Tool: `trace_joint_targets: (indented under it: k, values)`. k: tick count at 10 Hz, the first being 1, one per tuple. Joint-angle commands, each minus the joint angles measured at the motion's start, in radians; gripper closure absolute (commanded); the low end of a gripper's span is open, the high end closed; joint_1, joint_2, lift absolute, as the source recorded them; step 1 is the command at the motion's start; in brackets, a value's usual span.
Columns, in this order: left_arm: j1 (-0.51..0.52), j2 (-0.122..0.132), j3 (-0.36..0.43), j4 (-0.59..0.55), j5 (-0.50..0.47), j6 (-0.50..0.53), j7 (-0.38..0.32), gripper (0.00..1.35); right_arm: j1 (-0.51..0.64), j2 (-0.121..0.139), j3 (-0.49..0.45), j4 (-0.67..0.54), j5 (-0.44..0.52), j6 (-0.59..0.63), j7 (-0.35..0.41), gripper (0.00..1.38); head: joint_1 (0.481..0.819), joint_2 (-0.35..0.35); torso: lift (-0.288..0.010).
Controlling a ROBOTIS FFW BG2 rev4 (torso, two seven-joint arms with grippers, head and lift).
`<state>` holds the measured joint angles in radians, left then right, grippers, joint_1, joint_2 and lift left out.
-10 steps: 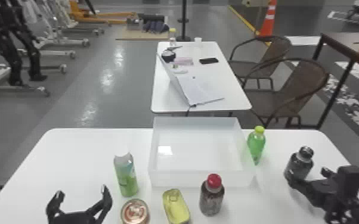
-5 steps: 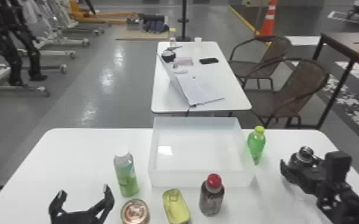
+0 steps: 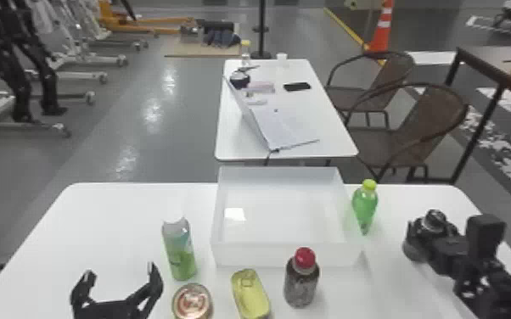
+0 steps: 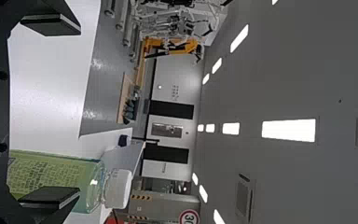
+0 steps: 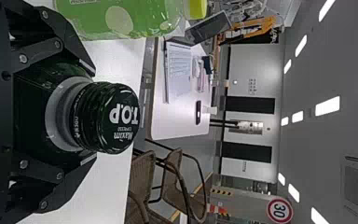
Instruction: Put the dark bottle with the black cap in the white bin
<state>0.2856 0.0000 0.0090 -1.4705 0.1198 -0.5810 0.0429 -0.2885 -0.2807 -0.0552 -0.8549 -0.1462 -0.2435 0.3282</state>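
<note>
Bottle with black cap [image 5: 84, 116], clamped in right gripper [image 5: 94, 115], needs lifting above green soda bottle [image 3: 365, 208] before heading left into white bin [image 3: 284, 255]; left gripper [image 3: 120, 270] sits open

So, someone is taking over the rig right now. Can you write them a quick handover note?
Right gripper: around the dark bottle, near the table's right side; I can't tell if the hold is firm.
Left gripper: open and empty, near side of the table, left of the bin.
White bin: mid-table, empty; the green bottle stands between it and the dark bottle.
Done: right gripper placed around the bottle.
Left: confirm the grip, carry the bottle to the bin, release it inside.
</note>
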Motion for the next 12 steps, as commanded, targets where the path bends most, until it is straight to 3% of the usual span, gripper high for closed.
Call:
trace_joint_targets:
  k: [1, 3, 6, 7, 8, 10, 12]
  values:
    - [0.000, -0.003, -0.001, 0.003, 0.003, -0.003, 0.000, 0.10, 0.003, 0.000, 0.000, -0.007, -0.001, 0.000, 0.000, 1.03, 0.549, 0.000, -0.100]
    - [-0.002, -0.003, -0.004, 0.004, 0.003, -0.003, 0.000, 0.10, 0.051, 0.000, 0.000, -0.119, -0.035, 0.026, -0.002, 1.03, 0.549, 0.000, -0.100]
    - [-0.006, -0.003, -0.007, 0.004, 0.004, 0.006, 0.000, 0.10, 0.252, 0.006, 0.000, -0.589, -0.150, 0.242, -0.140, 1.03, 0.549, 0.000, -0.100]
    - [-0.005, -0.003, -0.007, 0.004, 0.006, 0.007, 0.000, 0.10, 0.289, 0.012, 0.000, -0.693, -0.174, 0.291, -0.166, 1.03, 0.549, 0.000, -0.100]
    - [-0.006, -0.003, -0.007, 0.004, 0.006, 0.010, 0.000, 0.10, 0.298, 0.025, 0.000, -0.748, -0.191, 0.322, -0.175, 1.03, 0.549, 0.000, -0.100]
    - [-0.009, -0.003, -0.014, 0.004, 0.006, 0.018, 0.000, 0.10, 0.266, 0.078, 0.025, -0.799, -0.199, 0.354, -0.173, 1.03, 0.549, 0.000, -0.100]
    - [-0.013, -0.003, -0.020, 0.007, 0.006, 0.024, 0.000, 0.10, 0.189, 0.080, 0.090, -0.727, -0.214, 0.339, -0.160, 1.03, 0.549, 0.000, -0.100]
